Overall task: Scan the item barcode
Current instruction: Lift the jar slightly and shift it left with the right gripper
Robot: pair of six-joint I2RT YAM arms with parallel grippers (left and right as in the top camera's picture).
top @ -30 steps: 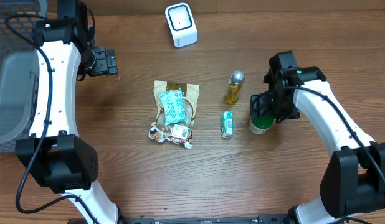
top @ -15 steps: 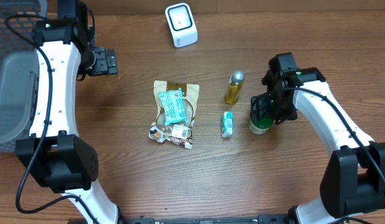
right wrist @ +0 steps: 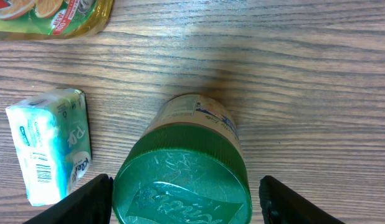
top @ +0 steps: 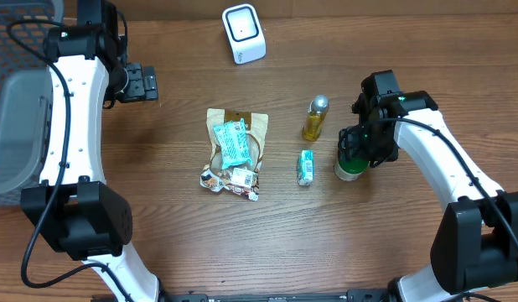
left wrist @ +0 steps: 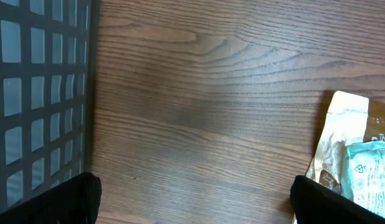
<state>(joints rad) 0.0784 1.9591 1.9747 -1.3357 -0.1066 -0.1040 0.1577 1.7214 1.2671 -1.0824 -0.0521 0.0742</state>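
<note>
Right wrist: jar (right wrist: 180, 180) stands upright on table (right wrist: 304, 93), long axis vertical, green lid facing up at camera, just right of tissue pack (right wrist: 49, 146). Right gripper (right wrist: 189, 200) straddles lid, jaws apart, gap on 1 side, no clamp. Left gripper (left wrist: 192, 199) spread wide, empty.

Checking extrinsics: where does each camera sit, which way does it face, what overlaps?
Overhead: above table, looking down at a slant; left arm, right arm, right gripper over jar.
Left wrist: faces down at table, basket, snack pouch; own fingers in bottom corners.
Right wrist: faces down on jar, tissue pack, bottle; own fingers flank lid.
Shared: overhead and right wrist both show jar, tissue pack, bottle.
</note>
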